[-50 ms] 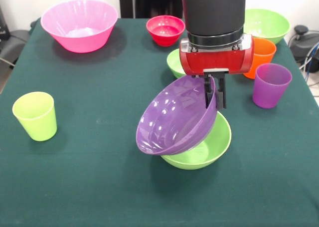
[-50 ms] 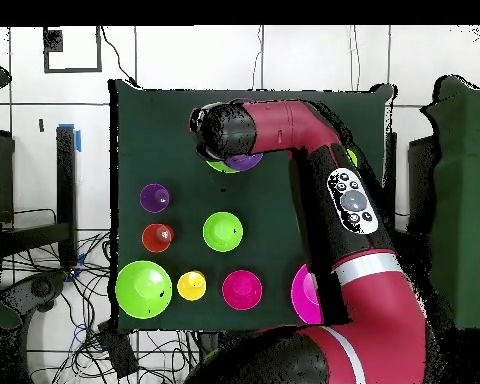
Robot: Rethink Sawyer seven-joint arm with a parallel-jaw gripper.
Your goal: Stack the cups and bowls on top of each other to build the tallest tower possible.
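Here the tool (image 1: 215, 91) grips the rim of the purple bowl (image 1: 174, 118), holding it steeply tilted. Its lower edge sticks out past the rim of a lime green bowl (image 1: 212, 149) on the worktop (image 1: 99, 187).

A tilted bowl (image 1: 174, 117) rests on another bowl (image 1: 207, 147), cups (image 1: 270, 85) just beside.

Robotics lab, green-clothed table (image 1: 75, 162), loose cables (image 2: 44, 270) on tiled floor (image 2: 164, 55), red robot arm (image 2: 314, 140)

Open cloth (image 1: 99, 187) before lime cup (image 1: 35, 115)
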